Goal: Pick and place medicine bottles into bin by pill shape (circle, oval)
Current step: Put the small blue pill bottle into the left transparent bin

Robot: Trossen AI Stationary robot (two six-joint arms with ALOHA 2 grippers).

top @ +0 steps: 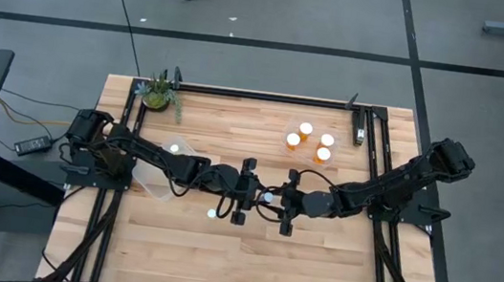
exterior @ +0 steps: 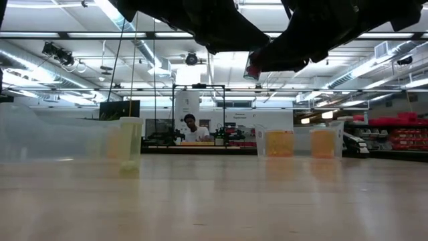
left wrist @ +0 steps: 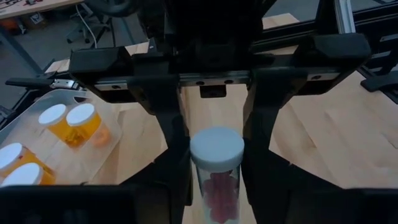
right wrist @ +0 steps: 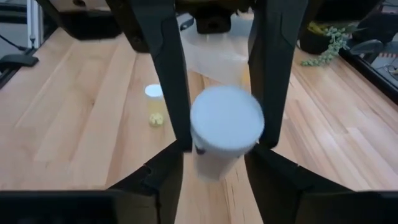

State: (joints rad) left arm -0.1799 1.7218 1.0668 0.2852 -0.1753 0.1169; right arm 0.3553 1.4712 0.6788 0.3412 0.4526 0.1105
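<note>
**Both grippers meeting over one bottle at mid-table**

Seen from above, going left to right across the table: the potted plant (top: 158,94) is sitting at about eleven o'clock from the table's centre, near the far rail. Just below it, toward nine o'clock, a clear plastic bin (top: 164,169) is lying under the left arm, with one white cap (top: 174,148) showing inside it.

The left gripper (top: 244,191) is reaching in toward the middle of the table. At about seven o'clock from it, a small bottle with a white cap (top: 210,214) is standing alone on the wood; the right wrist view shows that same bottle (right wrist: 154,104) with yellowish contents.

Between the two grippers a white-capped bottle (top: 267,198) is being held off the table. In the left wrist view its clear body is showing reddish pills (left wrist: 216,171), and dark fingers (left wrist: 171,134) are pressing against both of its sides. In the right wrist view the same bottle (right wrist: 226,127) is sitting loosely between that arm's own fingers (right wrist: 168,68). So only the left fingers are looking clamped on it.

The right gripper (top: 290,202) is facing the left one, almost touching it.

Farther right, at about one o'clock from the centre, four orange bottles with white caps (top: 313,141) are standing in a close cluster, well apart from the grippers.

In the low view a person (exterior: 192,128) is sitting far back in the room.
</note>
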